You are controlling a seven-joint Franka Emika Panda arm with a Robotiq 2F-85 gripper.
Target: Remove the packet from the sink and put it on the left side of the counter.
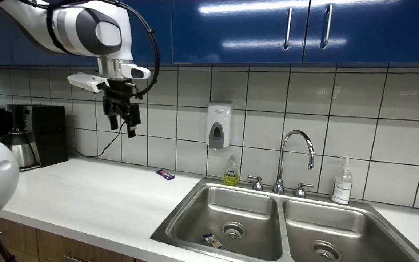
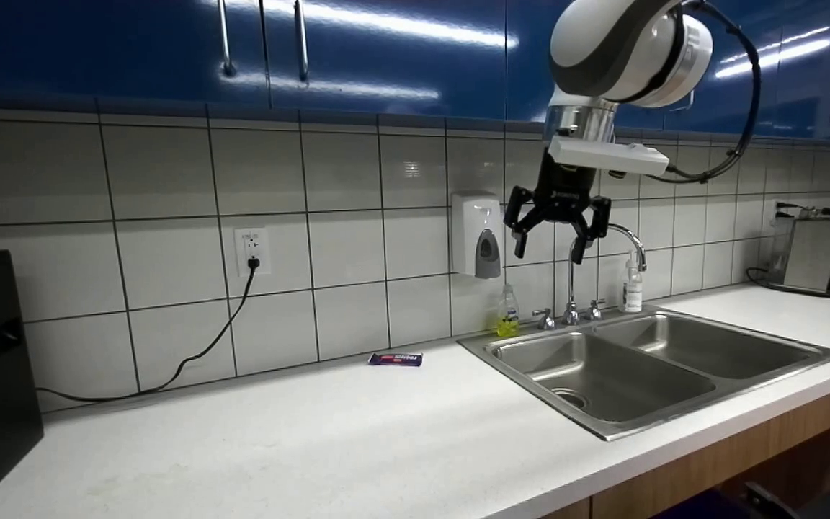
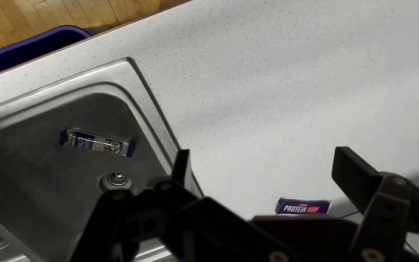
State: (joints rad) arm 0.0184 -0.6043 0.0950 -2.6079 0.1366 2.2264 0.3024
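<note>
The packet (image 1: 215,241), a small flat nut bar in a dark and tan wrapper, lies in the left basin of the steel sink (image 1: 283,233). In the wrist view the packet (image 3: 98,142) lies near the round drain, inside the sink's rim (image 3: 120,71). An exterior view shows the sink (image 2: 523,376), but the basin wall hides the packet there. My gripper (image 1: 123,129) is open and empty, high above the off-white counter (image 1: 86,193). It also shows in an exterior view (image 2: 550,251). In the wrist view its fingers (image 3: 264,167) are wide apart over the counter beside the sink.
A purple protein bar (image 1: 165,174) lies on the counter near the tiled wall. A soap bottle (image 1: 231,173), a chrome faucet (image 1: 280,163) and a pump bottle (image 1: 342,183) stand behind the basins. A soap dispenser (image 1: 219,125) hangs on the wall. A black coffee machine (image 1: 49,134) stands at the counter's end.
</note>
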